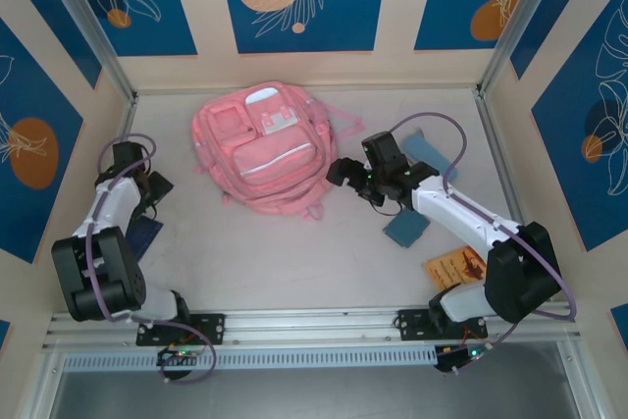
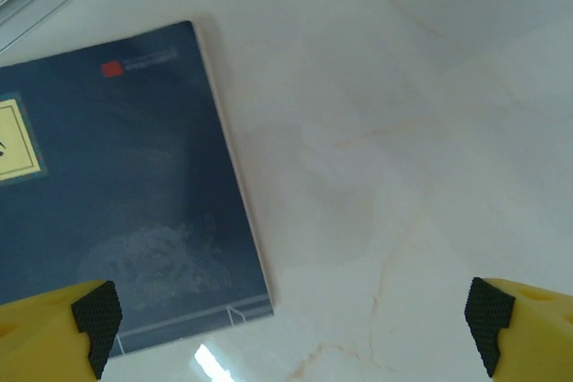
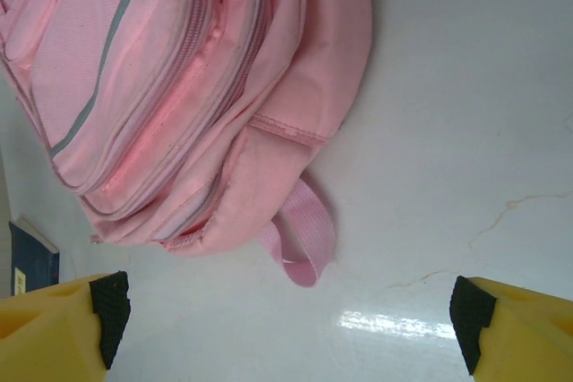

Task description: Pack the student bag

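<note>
The student bag (image 1: pixel 263 149), a large pink backpack with front pockets, lies flat at the middle back of the table. My right gripper (image 1: pixel 348 182) hovers open just right of the bag's lower corner. In the right wrist view the student bag (image 3: pixel 179 87) spreads across the upper left, with a pink strap loop (image 3: pixel 309 239) lying on the table ahead of the open right gripper (image 3: pixel 286 319); nothing is between the fingers. My left gripper (image 1: pixel 149 191) is near the left wall. It is open and empty in the left wrist view (image 2: pixel 291 315), above the corner of a dark blue book (image 2: pixel 116 176).
The dark blue book (image 1: pixel 145 235) lies by the left arm. A light-blue case (image 1: pixel 432 156) and a teal item (image 1: pixel 405 230) lie beside the right arm. An orange booklet (image 1: pixel 456 267) sits near the right base. Walls enclose three sides.
</note>
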